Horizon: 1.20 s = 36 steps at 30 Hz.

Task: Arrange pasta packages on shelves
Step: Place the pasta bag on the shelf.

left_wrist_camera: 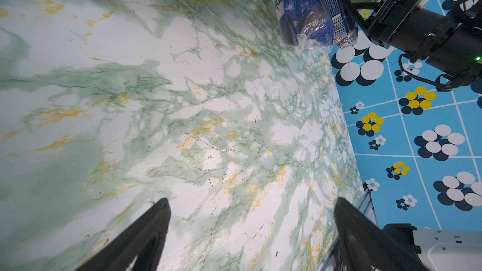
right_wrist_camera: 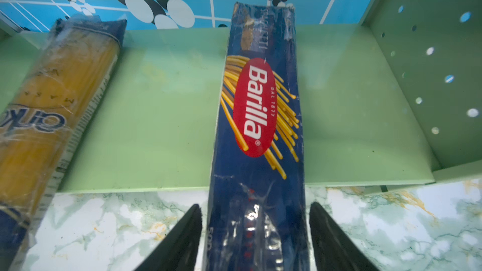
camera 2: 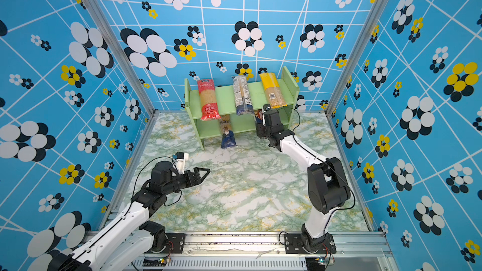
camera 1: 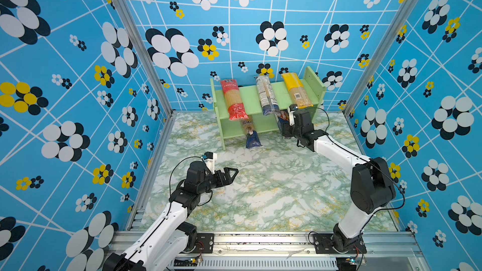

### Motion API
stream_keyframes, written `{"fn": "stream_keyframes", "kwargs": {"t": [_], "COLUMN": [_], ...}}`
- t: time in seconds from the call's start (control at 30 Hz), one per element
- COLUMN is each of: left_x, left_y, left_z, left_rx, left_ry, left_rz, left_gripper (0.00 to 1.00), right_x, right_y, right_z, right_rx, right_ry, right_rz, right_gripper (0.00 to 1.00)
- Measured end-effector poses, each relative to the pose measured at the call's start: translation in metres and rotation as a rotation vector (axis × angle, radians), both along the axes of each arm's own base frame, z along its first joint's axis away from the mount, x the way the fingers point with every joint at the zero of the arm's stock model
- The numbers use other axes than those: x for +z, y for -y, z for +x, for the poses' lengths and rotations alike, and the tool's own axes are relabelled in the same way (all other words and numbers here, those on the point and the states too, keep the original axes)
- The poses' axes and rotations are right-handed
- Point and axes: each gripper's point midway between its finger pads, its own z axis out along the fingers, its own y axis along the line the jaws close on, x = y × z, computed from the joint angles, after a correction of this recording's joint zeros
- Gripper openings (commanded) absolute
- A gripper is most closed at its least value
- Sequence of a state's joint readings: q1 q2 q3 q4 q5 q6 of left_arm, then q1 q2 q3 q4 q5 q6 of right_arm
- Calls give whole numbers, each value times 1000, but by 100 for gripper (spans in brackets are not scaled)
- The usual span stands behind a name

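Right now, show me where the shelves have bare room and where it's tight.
Lower shelf: wide bare strip between the brownish pack and the Barilla pack, another between it and the side panel. Upper shelf: gap between red pack and clear pack. Tight where the right gripper straddles the Barilla pack.

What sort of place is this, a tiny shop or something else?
Most likely a robot test booth, not a shop: flower-patterned walls on a metal frame, a left arm and right arm bolted to a front rail, and one small green shelf holding pasta packs.
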<state>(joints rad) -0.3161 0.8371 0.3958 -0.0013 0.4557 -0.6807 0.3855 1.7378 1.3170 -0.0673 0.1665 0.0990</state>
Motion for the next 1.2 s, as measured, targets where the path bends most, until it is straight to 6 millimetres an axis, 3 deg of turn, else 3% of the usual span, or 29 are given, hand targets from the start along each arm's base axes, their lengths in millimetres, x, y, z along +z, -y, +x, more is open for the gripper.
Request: {"fn": "stream_keyframes", "kwargs": {"t": [0.27, 0.53, 1.2], "left_x": [11, 21, 51], "left_y": [0, 1, 2], "left_z": [1, 3, 19], "left_rx": [-4, -12, -2], "left_ry": [15, 41, 92], "left_rz": [3, 9, 27], "left_gripper": [99, 99, 99], "right_x": [34, 56, 29], "right_y": [3, 5, 14], "right_z": [-16, -47, -137], "right_rx": [48, 113, 235], "right_ry": [42, 29, -145], "right_rz": [-20, -22, 13], "right_gripper": [73, 75, 80]}}
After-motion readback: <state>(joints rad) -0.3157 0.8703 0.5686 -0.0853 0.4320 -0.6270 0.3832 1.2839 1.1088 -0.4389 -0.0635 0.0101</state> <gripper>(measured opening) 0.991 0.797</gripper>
